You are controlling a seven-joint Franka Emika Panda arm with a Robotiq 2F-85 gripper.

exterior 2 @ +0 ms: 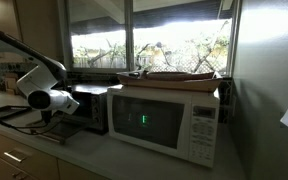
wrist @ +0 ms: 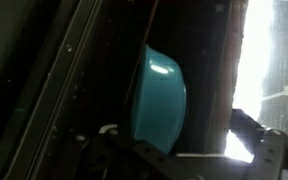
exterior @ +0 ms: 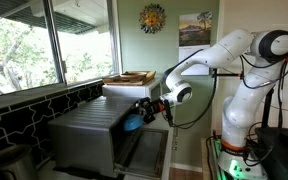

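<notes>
A teal bowl (wrist: 159,95) sits in a dark oven cavity, straight ahead of my gripper (wrist: 189,137) in the wrist view. The fingers (wrist: 269,140) are spread wide at the bottom of that view, and the bowl's edge reaches down between them. Whether they touch it is not visible. In an exterior view the bowl (exterior: 132,122) shows at the mouth of a steel toaster oven (exterior: 89,130), right by the gripper (exterior: 146,112). Elsewhere, the gripper (exterior 2: 62,106) is at the toaster oven (exterior 2: 89,108) in an exterior view.
A white microwave (exterior 2: 164,118) stands beside the oven, with a wooden tray (exterior 2: 174,74) on top. Large windows (exterior: 34,40) run behind the counter. The arm's base (exterior: 234,130) stands near a cluttered stand. Drawers (exterior 2: 14,155) sit below the counter.
</notes>
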